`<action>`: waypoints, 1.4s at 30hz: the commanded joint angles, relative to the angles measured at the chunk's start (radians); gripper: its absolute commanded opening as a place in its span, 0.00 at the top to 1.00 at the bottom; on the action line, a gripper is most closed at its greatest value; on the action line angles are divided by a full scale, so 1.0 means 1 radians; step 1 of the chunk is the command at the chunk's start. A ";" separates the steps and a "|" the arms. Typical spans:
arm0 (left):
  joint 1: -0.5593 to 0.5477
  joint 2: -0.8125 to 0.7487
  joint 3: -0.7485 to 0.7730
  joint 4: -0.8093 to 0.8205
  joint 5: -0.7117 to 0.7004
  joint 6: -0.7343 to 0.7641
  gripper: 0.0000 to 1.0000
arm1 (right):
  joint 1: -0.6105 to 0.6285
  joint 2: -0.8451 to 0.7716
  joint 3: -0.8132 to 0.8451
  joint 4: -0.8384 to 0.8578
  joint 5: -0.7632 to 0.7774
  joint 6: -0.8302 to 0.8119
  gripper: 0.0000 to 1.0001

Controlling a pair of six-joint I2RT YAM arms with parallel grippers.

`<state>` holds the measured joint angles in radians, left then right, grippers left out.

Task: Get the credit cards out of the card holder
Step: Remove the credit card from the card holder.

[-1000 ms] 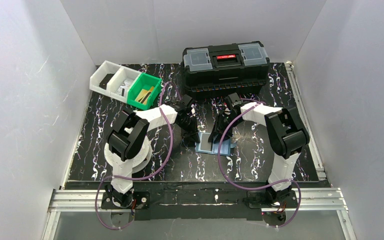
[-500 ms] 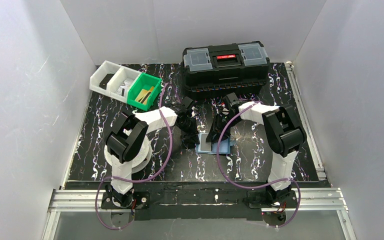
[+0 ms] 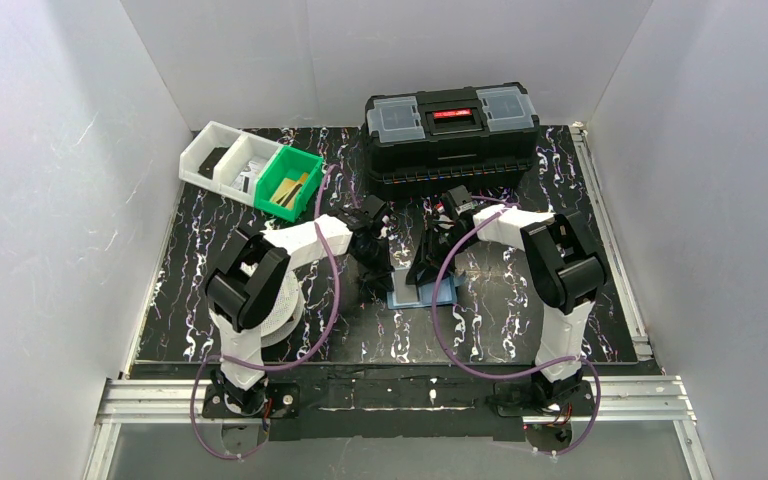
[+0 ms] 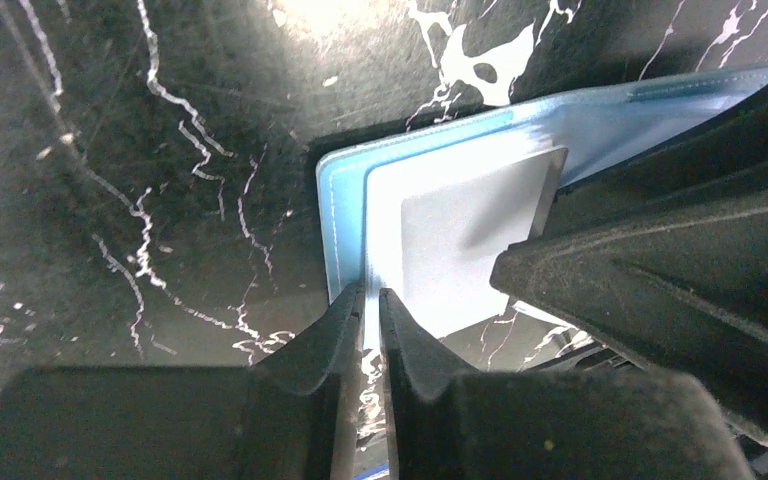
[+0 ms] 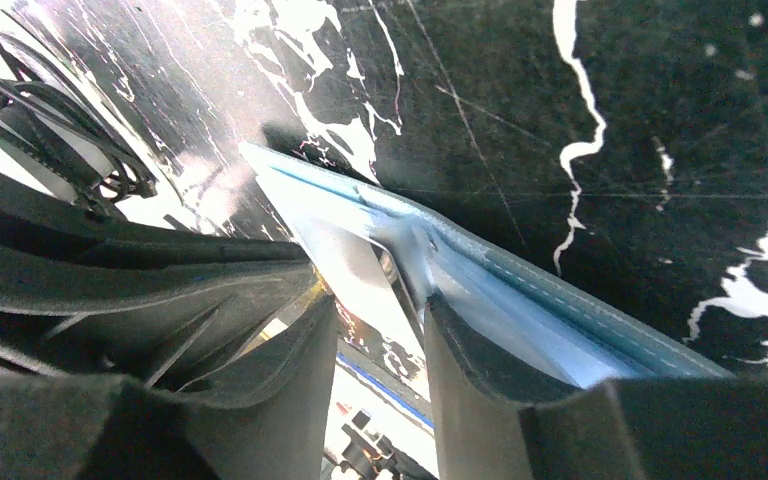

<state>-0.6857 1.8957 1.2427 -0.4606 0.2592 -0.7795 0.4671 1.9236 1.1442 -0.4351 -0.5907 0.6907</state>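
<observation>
The blue card holder point(image 3: 430, 296) lies open on the black marbled table between the two arms. In the left wrist view its paler inner leaf point(image 4: 390, 215) carries a pale grey credit card point(image 4: 465, 235). My left gripper point(image 4: 372, 298) is shut on the holder's near edge, pinching the thin leaf. My right gripper point(image 5: 380, 310) is open. One finger point(image 5: 490, 370) rests on the holder's blue inside point(image 5: 520, 300), and a pale flap point(image 5: 355, 255) stands between the jaws. Seen from above, both grippers point(image 3: 388, 272) point(image 3: 418, 278) crowd over the holder's left half.
A large black toolbox point(image 3: 452, 135) stands at the back of the table. At the back left are a green bin point(image 3: 290, 182) with tan pieces in it and white bins point(image 3: 222, 160). White walls close in on three sides.
Both wrists have shifted slightly left over the holder. The holder has slid a little to the left. The jaws' openings look the same.
</observation>
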 commanded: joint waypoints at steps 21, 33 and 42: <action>-0.010 0.006 0.037 0.014 0.032 0.042 1.00 | 0.011 -0.034 0.005 -0.044 0.073 -0.063 0.55; -0.016 0.057 0.047 0.038 0.043 0.021 1.00 | 0.010 -0.026 -0.014 -0.017 0.037 -0.064 0.55; -0.017 0.098 0.047 -0.026 -0.023 -0.011 1.00 | -0.041 -0.077 -0.069 0.035 -0.016 -0.071 0.55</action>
<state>-0.6918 1.9514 1.2980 -0.4385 0.3183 -0.7830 0.4580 1.9011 1.1225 -0.4351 -0.5705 0.6460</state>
